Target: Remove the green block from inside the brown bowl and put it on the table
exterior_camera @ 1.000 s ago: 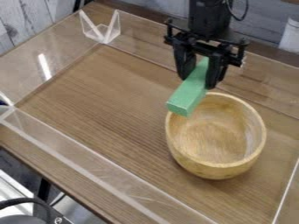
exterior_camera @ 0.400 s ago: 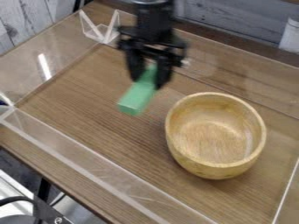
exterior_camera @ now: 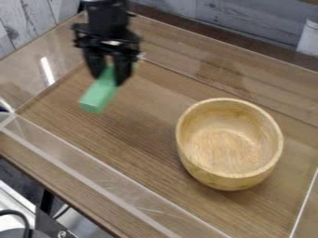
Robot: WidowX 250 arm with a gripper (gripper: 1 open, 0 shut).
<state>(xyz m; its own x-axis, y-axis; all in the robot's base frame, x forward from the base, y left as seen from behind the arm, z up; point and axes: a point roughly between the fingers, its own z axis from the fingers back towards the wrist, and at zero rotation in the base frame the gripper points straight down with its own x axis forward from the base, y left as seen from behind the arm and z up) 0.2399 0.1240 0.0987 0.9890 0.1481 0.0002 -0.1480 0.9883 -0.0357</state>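
My gripper point(exterior_camera: 110, 67) hangs over the left part of the table point(exterior_camera: 149, 130), shut on the upper end of the green block point(exterior_camera: 99, 94). The block slants down and to the left from the fingers, its lower end well clear of the wood surface. The brown bowl point(exterior_camera: 231, 142) sits to the right, well apart from the gripper, and holds nothing.
Low clear acrylic walls point(exterior_camera: 87, 172) run around the table's edges, with a clear corner piece point(exterior_camera: 62, 23) at the back left. A grey plank backdrop stands behind.
The gripper has carried the green block leftward, from above the bowl's rim across the table's middle to the left side.
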